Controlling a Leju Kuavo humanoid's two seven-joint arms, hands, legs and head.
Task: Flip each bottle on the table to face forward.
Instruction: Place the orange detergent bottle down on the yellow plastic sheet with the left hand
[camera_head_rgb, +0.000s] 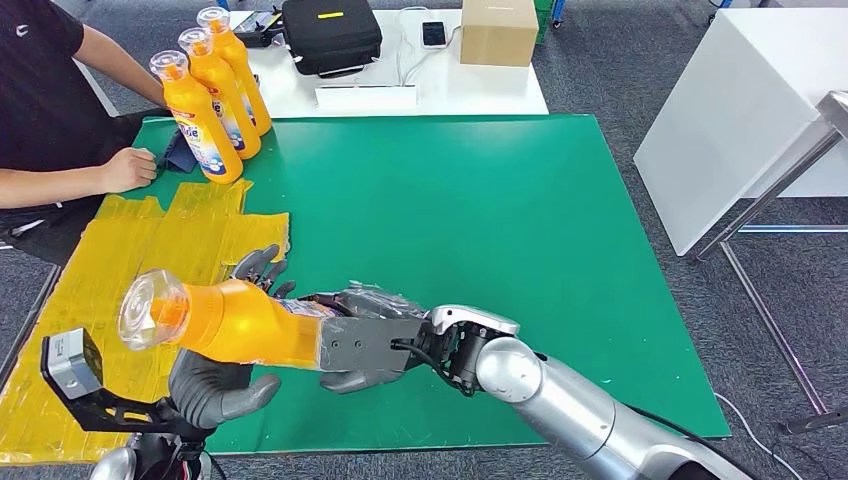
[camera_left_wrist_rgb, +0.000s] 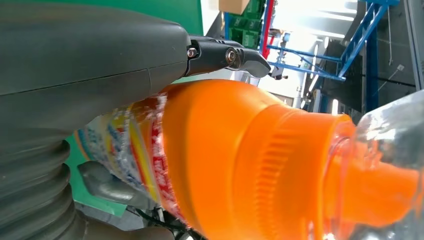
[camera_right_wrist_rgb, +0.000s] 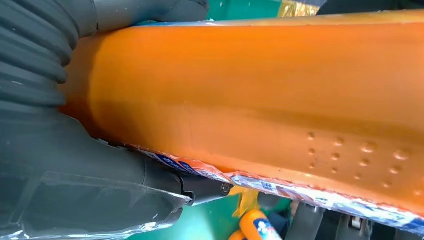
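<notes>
The robot holds one orange bottle (camera_head_rgb: 235, 322) on its side in the air, just above the near edge of the green table (camera_head_rgb: 480, 220), with its clear cap (camera_head_rgb: 152, 308) pointing to the robot's left. The right hand (camera_head_rgb: 370, 345) grips the bottom end, and the left hand (camera_head_rgb: 215, 385) cups the bottle from below near the neck (its open fingers reach out past the far side). Three more orange bottles (camera_head_rgb: 205, 115) stand in a row at the far left corner, near a person's hand (camera_head_rgb: 125, 168) and some yellow sheets (camera_head_rgb: 170, 240).
</notes>
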